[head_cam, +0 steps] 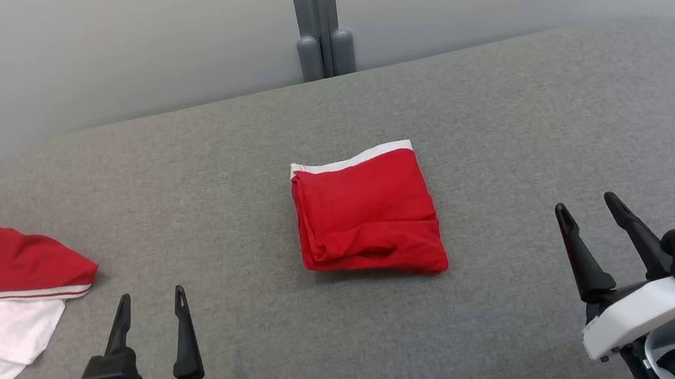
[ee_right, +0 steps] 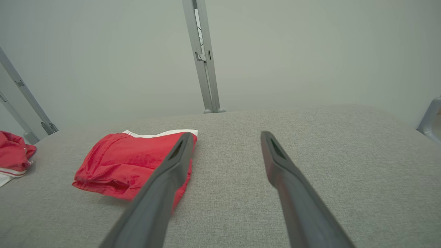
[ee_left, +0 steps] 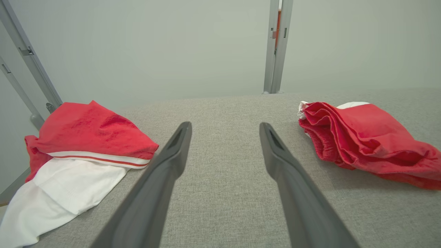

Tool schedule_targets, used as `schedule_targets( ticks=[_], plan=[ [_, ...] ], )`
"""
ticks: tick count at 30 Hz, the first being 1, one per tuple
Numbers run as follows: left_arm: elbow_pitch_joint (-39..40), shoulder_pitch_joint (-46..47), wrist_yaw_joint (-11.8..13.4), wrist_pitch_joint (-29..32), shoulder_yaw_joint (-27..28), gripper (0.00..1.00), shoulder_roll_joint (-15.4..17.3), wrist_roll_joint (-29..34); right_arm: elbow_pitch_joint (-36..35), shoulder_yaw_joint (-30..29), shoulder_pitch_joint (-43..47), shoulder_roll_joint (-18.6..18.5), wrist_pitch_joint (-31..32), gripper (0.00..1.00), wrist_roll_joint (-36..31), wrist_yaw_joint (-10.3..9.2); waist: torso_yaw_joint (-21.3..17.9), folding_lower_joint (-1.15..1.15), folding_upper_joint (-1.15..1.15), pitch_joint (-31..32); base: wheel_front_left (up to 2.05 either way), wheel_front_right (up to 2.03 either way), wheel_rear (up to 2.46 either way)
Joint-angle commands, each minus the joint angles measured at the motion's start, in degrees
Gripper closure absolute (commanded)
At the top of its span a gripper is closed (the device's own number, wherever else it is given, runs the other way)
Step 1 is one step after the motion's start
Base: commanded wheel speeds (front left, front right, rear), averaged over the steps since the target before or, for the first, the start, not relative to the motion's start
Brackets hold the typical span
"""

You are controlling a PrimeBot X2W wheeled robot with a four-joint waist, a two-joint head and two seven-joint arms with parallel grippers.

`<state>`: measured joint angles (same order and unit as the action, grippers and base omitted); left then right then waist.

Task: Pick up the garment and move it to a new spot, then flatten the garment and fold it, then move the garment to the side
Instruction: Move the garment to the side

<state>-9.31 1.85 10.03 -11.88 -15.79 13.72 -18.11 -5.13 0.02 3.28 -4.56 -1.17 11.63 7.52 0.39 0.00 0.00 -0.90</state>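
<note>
**Head view: folded red garment mid-surface, both grippers open and empty**

Head view. Red garment (head_cam: 366, 215) lies folded into a compact, roughly square packet near the middle of the grey padded surface (head_cam: 528, 114). White band shows along its far edge; near edge is rumpled, with layered folds on its left side.

Left gripper (head_cam: 152, 294), green housing, sits at lower left with its fingers pointing away from the robot. Jaws stand wide apart with nothing between them. It is well apart from the folded garment and off to its left.

Right gripper (head_cam: 585, 201), white housing, sits at lower right. Jaws are likewise spread wide and hold nothing. It is well apart from the garment, on its right.

Second piece of clothing (head_cam: 8, 288), red over white with a striped hem, lies crumpled at the surface's left edge, near the left gripper but not touching it.

Grey post (head_cam: 321, 17) stands behind the far edge, against a pale wall.

Wrist views agree: bare grey fabric between each pair of fingers.
</note>
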Motion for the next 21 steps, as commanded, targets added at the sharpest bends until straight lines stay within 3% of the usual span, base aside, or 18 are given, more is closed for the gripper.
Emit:
schedule_targets(
  ticks=[1, 11, 21],
  plan=[
    [0.32, 1.00, 0.06, -0.27, -0.12, 0.00, 0.47, -0.19, 0.12, -0.28, -0.03, -0.16, -0.20, 0.00, 0.02, -0.06, 0.37, 0.00, 0.00, -0.52, 0.00, 0.00, 0.00],
    [1.05, 8.11, -0.89, -1.69, -1.03, 0.00, -0.86, 1.04, 4.50, 1.74, -5.74, -1.40, -0.19, 0.00, 1.49, -0.06, 4.66, 0.00, 0.00, -9.16, 0.00, 0.00, 0.00],
    [-1.71, 14.99, -2.34, -3.19, -2.10, 0.00, -3.84, 2.37, 20.91, 8.08, -18.13, -1.74, -2.53, 0.00, 4.41, -0.06, 8.77, 0.00, 0.00, -16.25, 0.00, 0.00, 0.00]
  ],
)
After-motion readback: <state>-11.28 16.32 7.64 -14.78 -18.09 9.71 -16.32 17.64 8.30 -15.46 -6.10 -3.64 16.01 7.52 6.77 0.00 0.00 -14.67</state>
